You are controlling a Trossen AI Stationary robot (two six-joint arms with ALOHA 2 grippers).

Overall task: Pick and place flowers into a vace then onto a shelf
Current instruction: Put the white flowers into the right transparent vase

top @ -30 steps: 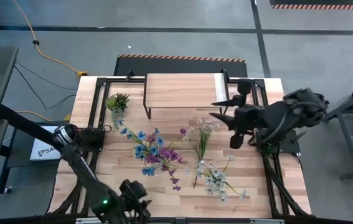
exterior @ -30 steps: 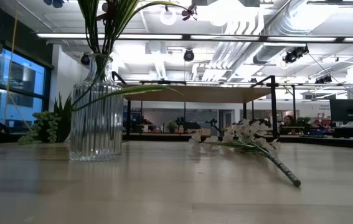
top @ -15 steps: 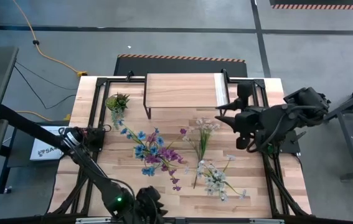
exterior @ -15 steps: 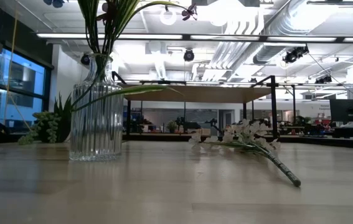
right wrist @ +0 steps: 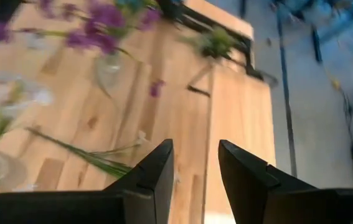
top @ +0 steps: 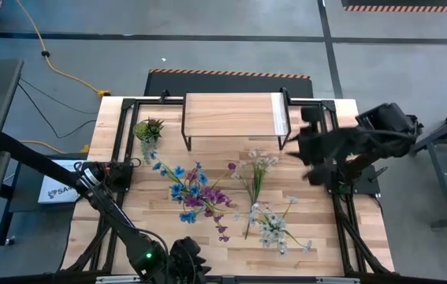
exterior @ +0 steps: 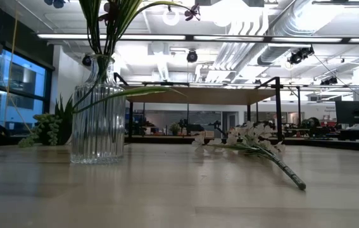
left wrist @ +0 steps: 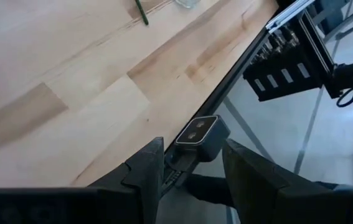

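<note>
A clear ribbed vase point(exterior: 98, 123) stands mid-table with purple and blue flowers point(top: 194, 195) in it. A white-pink spray point(top: 256, 171) lies flat on the table, its stem point(exterior: 287, 172) pointing toward the near edge. A second vase with pale blossoms point(top: 273, 226) stands nearer the front. The shelf point(top: 232, 114) stands at the far edge. My right gripper point(top: 302, 148) hovers open to the right of the loose spray, off the shelf's right end. My left gripper point(left wrist: 192, 171) is open, out over the table's near edge.
A small green potted plant point(top: 149, 128) stands left of the shelf. The low camera point(left wrist: 200, 133) is mounted on the near table edge, just ahead of my left fingers. Black frame rails run along the table's sides. Bare planks lie at the near left.
My right gripper has drawn back toward the table's right edge, away from the loose white spray, still open. My left gripper has slid toward the near edge and a little to the right. The flowers and vases have stayed put.
</note>
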